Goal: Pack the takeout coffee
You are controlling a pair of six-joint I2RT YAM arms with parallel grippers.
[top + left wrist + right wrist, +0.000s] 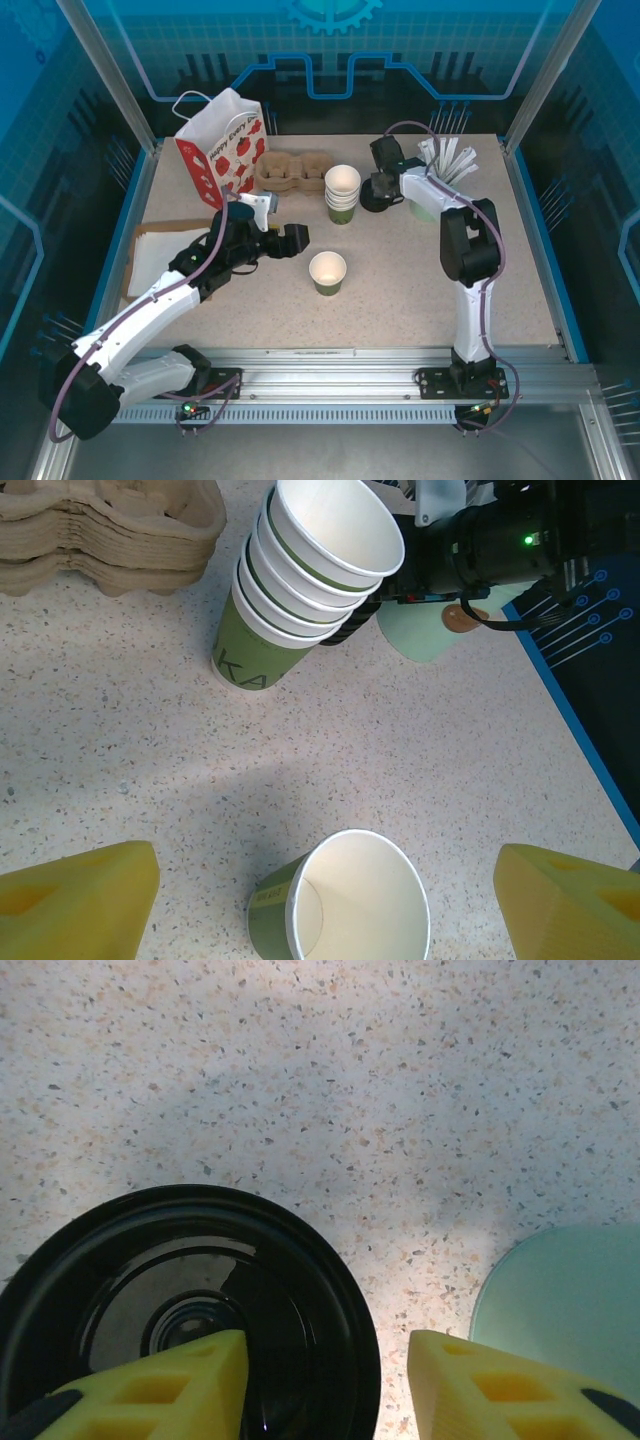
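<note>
Elbow low, left arm slanted toward centre of table [420,300], left gripper [292,240] spread just short of lidless olive-green cup [328,272]. Right arm stretched far back, right gripper [379,191] spread above black lid [190,1300] lying flat beside pale-green holder [570,1300]. Left wrist view: cup's white, empty inside.

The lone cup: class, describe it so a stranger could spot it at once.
Find the speckled table, then the stack of cups toward its back. In front of it, mid-table, stands one green paper cup, white inside, with no lid. Unlike its neighbours, it stands alone, not nested.
</note>
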